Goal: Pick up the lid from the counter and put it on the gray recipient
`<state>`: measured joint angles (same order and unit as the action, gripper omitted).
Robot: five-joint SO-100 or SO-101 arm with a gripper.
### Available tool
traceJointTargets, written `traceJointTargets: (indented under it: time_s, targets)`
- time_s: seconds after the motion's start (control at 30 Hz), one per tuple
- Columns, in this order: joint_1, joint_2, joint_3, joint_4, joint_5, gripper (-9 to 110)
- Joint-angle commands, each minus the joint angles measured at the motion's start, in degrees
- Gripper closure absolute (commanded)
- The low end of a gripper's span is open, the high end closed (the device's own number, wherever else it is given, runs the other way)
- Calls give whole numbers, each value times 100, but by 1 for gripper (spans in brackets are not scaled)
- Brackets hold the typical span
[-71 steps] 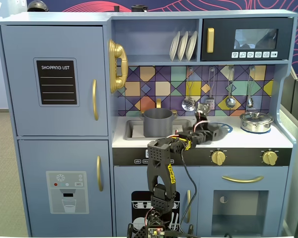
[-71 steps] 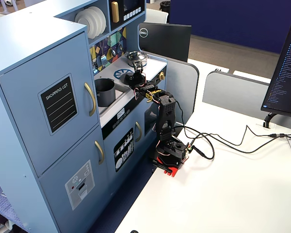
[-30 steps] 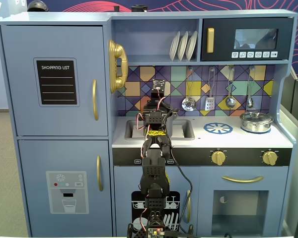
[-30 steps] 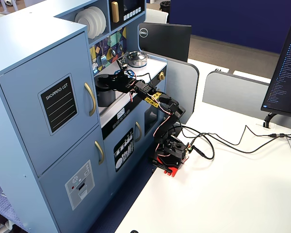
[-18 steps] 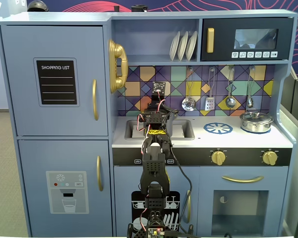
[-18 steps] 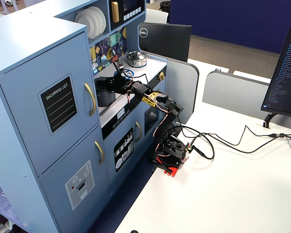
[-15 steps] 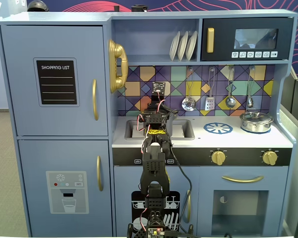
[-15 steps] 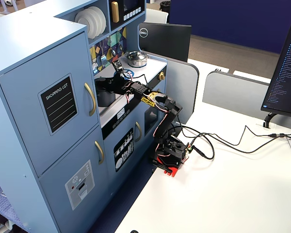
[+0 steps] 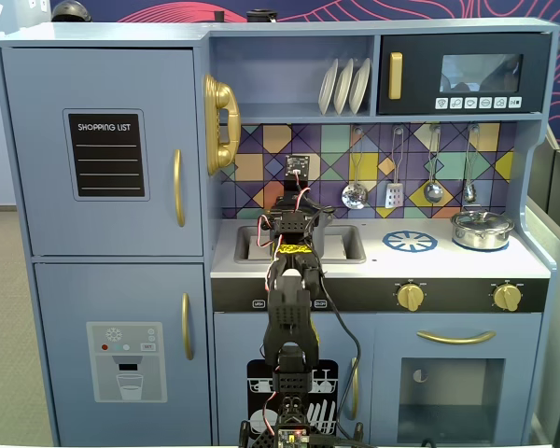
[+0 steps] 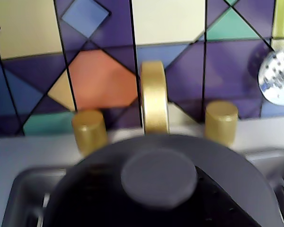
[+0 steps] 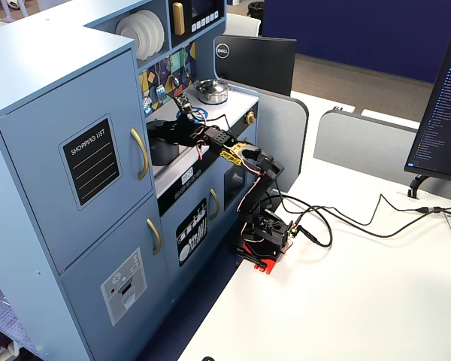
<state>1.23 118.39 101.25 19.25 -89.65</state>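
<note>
In the wrist view the dark-gray lid (image 10: 222, 158) fills the lower half, its round knob (image 10: 158, 176) in the middle, over the recessed sink (image 10: 23, 198). My gripper (image 10: 158, 189) shows as black jaws pressed against both sides of the knob, shut on it. In a fixed view the gripper (image 11: 174, 128) sits just above the dark-gray pot (image 11: 163, 150), which stands at the sink. In the front fixed view my arm (image 9: 289, 308) hides the gripper, the lid and the pot. The pale counter (image 9: 448, 263) carries the blue burner ring (image 9: 410, 242).
The gold faucet (image 10: 155, 94) and two gold taps (image 10: 89, 130) stand right behind the lid. A shiny silver pot (image 9: 483, 230) sits at the counter's right end. Utensils (image 9: 392, 191) hang on the tiled wall. A shelf with plates (image 9: 343, 86) is overhead.
</note>
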Motion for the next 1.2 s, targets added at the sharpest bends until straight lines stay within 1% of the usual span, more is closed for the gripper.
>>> traceJointTargets:
  time_s: [0.0, 0.07, 0.17, 0.23, 0.27, 0.37, 0.43, 0.47, 0.5, 0.6, 0.67, 0.7, 0.77, 0.83, 0.97, 1.07, 1.17]
  targets:
    - [-123, 1116, -79, 914, -79, 80]
    - [-149, 1819, 70, 1723, -70, 81]
    - [-246, 3032, 281, 3366, -18, 86]
    - [-272, 3586, 316, 4526, 53, 88]
    - [-281, 3779, 422, 4913, 79, 90]
    - [-246, 4263, 1204, 5432, 132, 96]
    - [-237, 4280, 1802, 5941, -554, 98]
    - [-237, 4254, 2162, 5985, -650, 101]
    - [-211, 4263, 2558, 5933, -439, 101]
    - [-105, 4482, 3999, 4931, 378, 101]
    - [-114, 4720, 4913, 4131, 712, 101]
    - [-185, 4852, 5265, 3902, 896, 101]
    - [-290, 5115, 5792, 3832, 1046, 101]
    - [-299, 5511, 6161, 4104, 1169, 101]
    - [-220, 6328, 6697, 5177, 1134, 101]
    - [-220, 6363, 6864, 5906, 923, 101]
    - [-246, 6363, 7049, 6390, 782, 101]
